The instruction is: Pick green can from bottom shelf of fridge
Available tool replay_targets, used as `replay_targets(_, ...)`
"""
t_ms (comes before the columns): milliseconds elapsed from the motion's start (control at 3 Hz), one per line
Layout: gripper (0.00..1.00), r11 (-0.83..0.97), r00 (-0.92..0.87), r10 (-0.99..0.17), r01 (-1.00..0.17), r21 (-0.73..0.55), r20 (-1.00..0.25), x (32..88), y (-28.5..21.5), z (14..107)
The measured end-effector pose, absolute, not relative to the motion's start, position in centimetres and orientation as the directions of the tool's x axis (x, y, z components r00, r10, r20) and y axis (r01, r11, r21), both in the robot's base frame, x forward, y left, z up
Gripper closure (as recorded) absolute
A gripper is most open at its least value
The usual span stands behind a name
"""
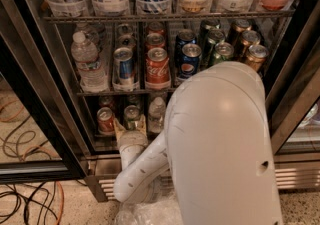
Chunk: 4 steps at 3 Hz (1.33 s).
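Observation:
The fridge (30, 94) stands open with wire racks of cans and bottles. On the dim bottom shelf (107, 136) the green can (131, 115) stands between a red can (105, 120) on its left and a plastic bottle (156, 114) on its right. My gripper (131, 127) reaches into this shelf from below, at the end of the white arm (140, 174). It is open, with a tan finger (119, 129) on each side of the green can's lower part. The can's base is hidden behind the gripper.
The middle rack holds a water bottle (89, 61), a red cola can (158, 66), blue cans (189, 59) and green cans (220, 51). The black door frame (35, 134) stands at the left. Cables (30, 199) lie on the floor. My large white arm housing (220, 144) hides the shelf's right side.

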<state>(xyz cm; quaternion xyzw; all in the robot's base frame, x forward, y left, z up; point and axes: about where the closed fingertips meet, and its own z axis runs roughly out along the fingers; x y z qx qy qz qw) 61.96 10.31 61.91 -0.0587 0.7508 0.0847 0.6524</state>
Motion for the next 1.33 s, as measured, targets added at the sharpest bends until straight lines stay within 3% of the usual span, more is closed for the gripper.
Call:
replay_targets(667, 0.33, 0.984, -0.135, -0.004, -0.177, 0.020, -0.991, 64.2, 11.1, 61.9)
replay_targets(1000, 0.49, 0.984, -0.134, -0.005, -0.176, 0.019, -0.991, 64.3, 11.2, 61.9)
replay_targets(1333, 0.72, 0.984, -0.134, -0.005, -0.176, 0.019, -0.991, 64.3, 11.2, 61.9)
